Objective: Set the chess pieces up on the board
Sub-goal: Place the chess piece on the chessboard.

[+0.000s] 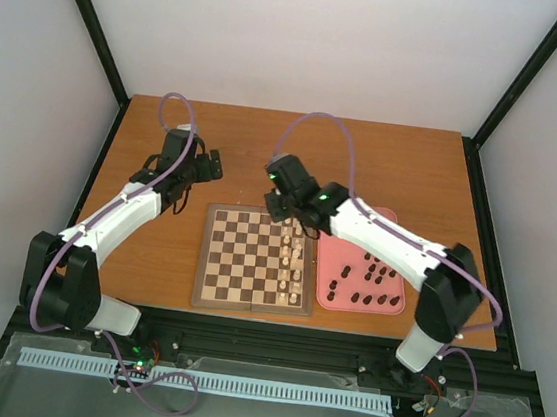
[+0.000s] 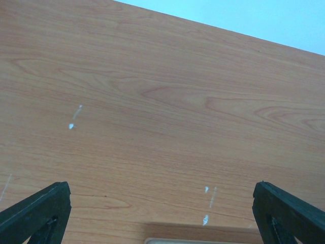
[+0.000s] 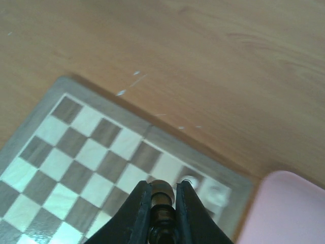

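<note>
While the right end effector point(image 3: 163, 185) is pinching a dark brown chess piece point(image 3: 162, 197) between its two fingers, it is hanging over the far right corner of the board point(image 3: 76, 162). The piece is standing upright in the grip, with only its rounded top and neck showing in the wrist view. Its base is not touching a square. The pink tray point(image 3: 289, 208) is showing at the near right edge of that view, just beside the board's corner.

From above, the board point(image 1: 242, 260) is lying at the near edge of the tabletop point(image 1: 404, 167), and the cream pieces point(image 1: 292, 265) are standing in two columns along its right side. The pink tray point(image 1: 324, 264) is lying just right of the board, and the other dark pieces point(image 1: 371, 279) are resting in it in a loose scatter. The right arm is reaching across the far part of the tray.

The left end effector point(image 1: 213, 164) is hovering over bare wood beyond the board's far left corner. Its wrist view is showing the left end effector point(image 2: 161, 203) with its fingers point(image 2: 38, 211) spread wide and nothing between them but the tabletop point(image 2: 162, 101).
</note>
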Motion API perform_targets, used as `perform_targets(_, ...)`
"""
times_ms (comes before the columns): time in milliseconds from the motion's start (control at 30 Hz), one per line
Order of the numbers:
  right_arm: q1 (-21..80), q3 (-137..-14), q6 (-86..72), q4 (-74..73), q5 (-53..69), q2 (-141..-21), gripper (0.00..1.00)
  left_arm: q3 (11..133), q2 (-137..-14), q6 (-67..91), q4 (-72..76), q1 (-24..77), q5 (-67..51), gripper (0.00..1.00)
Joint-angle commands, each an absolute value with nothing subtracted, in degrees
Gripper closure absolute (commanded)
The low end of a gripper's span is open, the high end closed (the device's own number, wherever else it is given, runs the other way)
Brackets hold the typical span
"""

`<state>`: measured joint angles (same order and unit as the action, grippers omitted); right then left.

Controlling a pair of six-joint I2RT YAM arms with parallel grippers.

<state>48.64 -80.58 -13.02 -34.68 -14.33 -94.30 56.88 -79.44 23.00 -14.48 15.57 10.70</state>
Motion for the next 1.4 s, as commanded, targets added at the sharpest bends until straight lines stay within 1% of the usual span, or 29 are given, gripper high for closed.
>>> perform_targets(0,52.4,-85.74,-12.08,-35.16,-10.87,-101.42,0.97,60.03,-79.23,26.43,-17.69,12.94,15.26,0.0)
perform_targets(167,55.44,-93.19,-11.83,-36.62,-9.01,-107.61,0.97,58.47,-79.34,29.5,-16.61,4.76,10.01,0.0)
perform_targets(300,58.48,-100.13,-11.2,-39.9,-8.92,-113.97,0.97,57.5,-79.88,30.9,-15.71,1.68,8.44,0.0)
perform_targets(467,60.58,-105.6,-11.21,-42.59,-7.05,-119.3,0.97,56.66,-81.07,33.01,-14.96,-2.41,4.89,0.0)
perform_targets(633,62.12,-110.36,-11.12,-46.31,-10.08,-123.38,0.97,55.08,-79.42,33.6,-13.73,-2.91,4.4,0.0)
perform_targets(800,62.14,-111.96,-11.28,-45.37,-11.5,-125.38,0.97,53.76,-77.29,33.71,-13.15,-2.91,4.68,0.0)
perform_targets(933,61.82,-115.79,-10.5,-46.41,-14.55,-128.58,0.97,53.07,-76.28,33.76,-12.89,-2.91,4.08,0.0)
perform_targets(1100,61.19,-118.75,-9.98,-46.56,-14.35,-130.73,0.97,52.76,-75.75,33.75,-12.59,-2.91,3.69,0.0)
perform_targets(1233,61.17,-118.49,-9.86,-47.17,-13.32,-130.49,0.97,52.76,-76.11,33.75,-12.5,-2.93,3.82,0.0)
perform_targets(1367,61.22,-115.55,-9.85,-46.15,-10.76,-129.01,0.97,52.57,-76.2,33.88,-12.39,-2.9,4.04,0.0)
